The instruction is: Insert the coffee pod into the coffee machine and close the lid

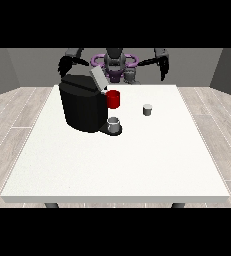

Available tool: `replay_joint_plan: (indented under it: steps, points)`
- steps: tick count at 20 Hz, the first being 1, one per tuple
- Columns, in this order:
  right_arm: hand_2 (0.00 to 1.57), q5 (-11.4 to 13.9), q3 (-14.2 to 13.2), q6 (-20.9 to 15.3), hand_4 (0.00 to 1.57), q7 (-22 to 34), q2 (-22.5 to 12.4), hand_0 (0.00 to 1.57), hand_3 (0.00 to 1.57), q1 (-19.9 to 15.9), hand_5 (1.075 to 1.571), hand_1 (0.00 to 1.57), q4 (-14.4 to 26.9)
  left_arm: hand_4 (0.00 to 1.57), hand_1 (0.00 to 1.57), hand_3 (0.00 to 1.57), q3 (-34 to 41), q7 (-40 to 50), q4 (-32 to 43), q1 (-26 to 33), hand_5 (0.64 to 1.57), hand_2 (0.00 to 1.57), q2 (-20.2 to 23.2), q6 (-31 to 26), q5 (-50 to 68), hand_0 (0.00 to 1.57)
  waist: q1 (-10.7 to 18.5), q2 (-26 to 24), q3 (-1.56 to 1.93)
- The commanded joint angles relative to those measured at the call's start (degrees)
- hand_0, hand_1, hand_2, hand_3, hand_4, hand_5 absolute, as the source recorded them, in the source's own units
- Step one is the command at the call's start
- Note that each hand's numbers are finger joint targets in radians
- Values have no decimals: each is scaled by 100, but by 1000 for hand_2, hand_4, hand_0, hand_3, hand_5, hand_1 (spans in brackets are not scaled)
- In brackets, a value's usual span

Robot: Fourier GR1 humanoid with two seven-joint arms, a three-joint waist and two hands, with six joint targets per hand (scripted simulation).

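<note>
At the back of the table, both hands are visible, raised. One lid (97,77) tilts open; one pod (147,110), one cup (114,123).

Black coffee machine (82,107) with grey lid (97,76), red cup (114,99), grey coffee pod (147,110), white table (137,160)

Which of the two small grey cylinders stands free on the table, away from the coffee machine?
The small grey cylinder right of the red part. The other grey cup sits on the black coffee machine's base.
</note>
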Motion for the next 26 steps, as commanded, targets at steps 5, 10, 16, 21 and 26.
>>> replay_joint_plan:
  steps: [5,10,16,21,26]
  points:
    - [0,-103,197,106,168,-142,95,0,0,42,1571,0,-151,0,0,0,568,156,1351,-925,1571,0,501,-444,172,0,-352,348,1]
    - [0,-91,283,96,233,28,15,0,0,-485,1571,0,-339,0,0,0,631,498,2052,-1676,1571,0,731,-242,-179,0,-663,812,1]
    - [0,122,308,-373,332,156,98,0,0,-872,1571,0,112,0,0,0,504,384,2732,-2111,1571,0,576,-126,-432,0,-394,989,1]
    - [0,-23,183,-193,393,-40,2,0,0,-772,1571,0,301,0,0,0,471,44,3326,-2110,1571,0,859,-242,-746,0,-401,1084,1]
    - [0,-52,-23,-220,407,-143,-69,0,0,-732,1571,0,734,0,0,0,165,-67,3496,-2115,1571,375,772,-175,-1163,0,-301,907,2]
